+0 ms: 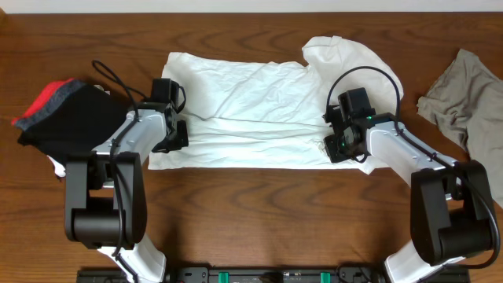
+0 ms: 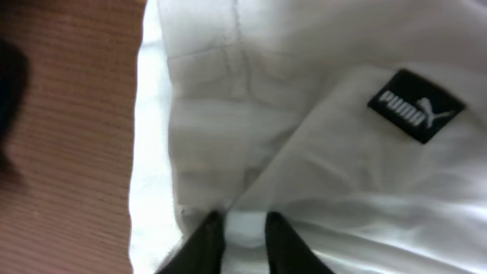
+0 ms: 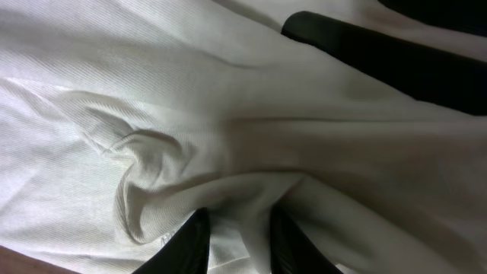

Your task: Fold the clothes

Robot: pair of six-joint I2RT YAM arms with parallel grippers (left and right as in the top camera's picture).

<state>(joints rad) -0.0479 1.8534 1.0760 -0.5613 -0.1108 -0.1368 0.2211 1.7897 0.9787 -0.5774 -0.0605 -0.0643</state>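
The white T-shirt [image 1: 251, 110] lies folded into a long band across the middle of the table, one sleeve bunched at its far right. My left gripper [image 1: 179, 135] sits at the shirt's left edge. In the left wrist view its fingers [image 2: 243, 221] stand slightly apart, with a fold of white cloth [image 2: 304, 167] between them and a black PUMA label [image 2: 415, 106] beyond. My right gripper [image 1: 336, 145] rests on the shirt's near right part. Its fingers [image 3: 237, 222] are also a little apart over rumpled cloth [image 3: 152, 175]. Both are open.
A heap of black and red garments [image 1: 59, 114] lies at the left, close to my left arm. A khaki-grey garment [image 1: 464, 98] lies at the right edge. Bare wooden tabletop [image 1: 275, 212] runs along the front.
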